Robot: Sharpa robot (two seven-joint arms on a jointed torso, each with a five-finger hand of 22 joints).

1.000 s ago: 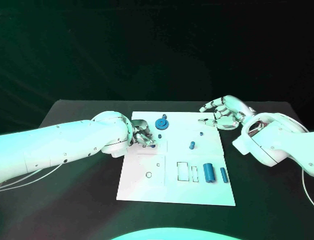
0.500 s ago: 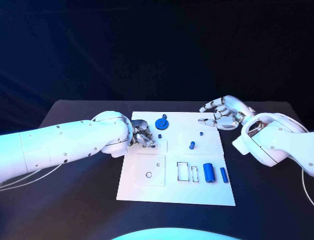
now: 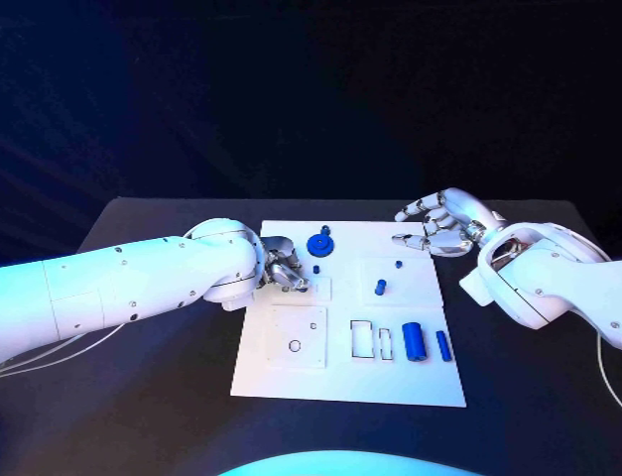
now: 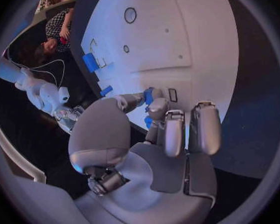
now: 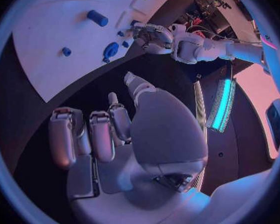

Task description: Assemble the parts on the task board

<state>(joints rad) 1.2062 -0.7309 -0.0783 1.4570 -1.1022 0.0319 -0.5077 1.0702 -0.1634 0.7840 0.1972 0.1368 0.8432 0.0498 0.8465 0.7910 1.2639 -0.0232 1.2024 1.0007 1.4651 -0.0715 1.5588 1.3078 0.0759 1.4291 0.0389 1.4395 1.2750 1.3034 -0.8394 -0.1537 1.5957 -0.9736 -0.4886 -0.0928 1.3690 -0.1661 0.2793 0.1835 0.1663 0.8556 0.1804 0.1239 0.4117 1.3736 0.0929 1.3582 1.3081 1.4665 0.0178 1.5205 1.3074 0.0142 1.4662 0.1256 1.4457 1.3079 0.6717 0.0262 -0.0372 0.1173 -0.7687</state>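
Here, line by line, is what we see.

Task board: the white task board (image 3: pixel 351 372) lies flat in the middle of the black table (image 3: pixel 139 397), with rectangular outlines and small holes marked on its surface.

Left hand: the left hand (image 3: pixel 284 272) is down on the board's left part, fingers curled in. In the left wrist view we see a small blue part (image 4: pixel 149 96) at the fingertips (image 4: pixel 132 100), pinched between thumb and a finger, low against the board.

Right hand: the right hand (image 3: pixel 445 224) hovers at the board's far right corner, fingers bent but apart, nothing in them; the right wrist view shows the same hand (image 5: pixel 115 134) over bare table, clear of the board.

Round part: we see a blue disc-shaped part (image 3: pixel 319 246) standing on the far middle of the board, just beside the left hand.

Small peg: a short blue peg (image 3: pixel 381 288) stands near the board's centre, well apart from both hands.

Cylinders: a thick blue cylinder (image 3: pixel 414 340) and a thinner blue bar (image 3: pixel 443 345) lie side by side on the board's near right part, just beside two rectangular outlines.

Tiny piece: a small blue piece (image 3: pixel 398 265) sits beyond the peg; we cannot tell its shape.
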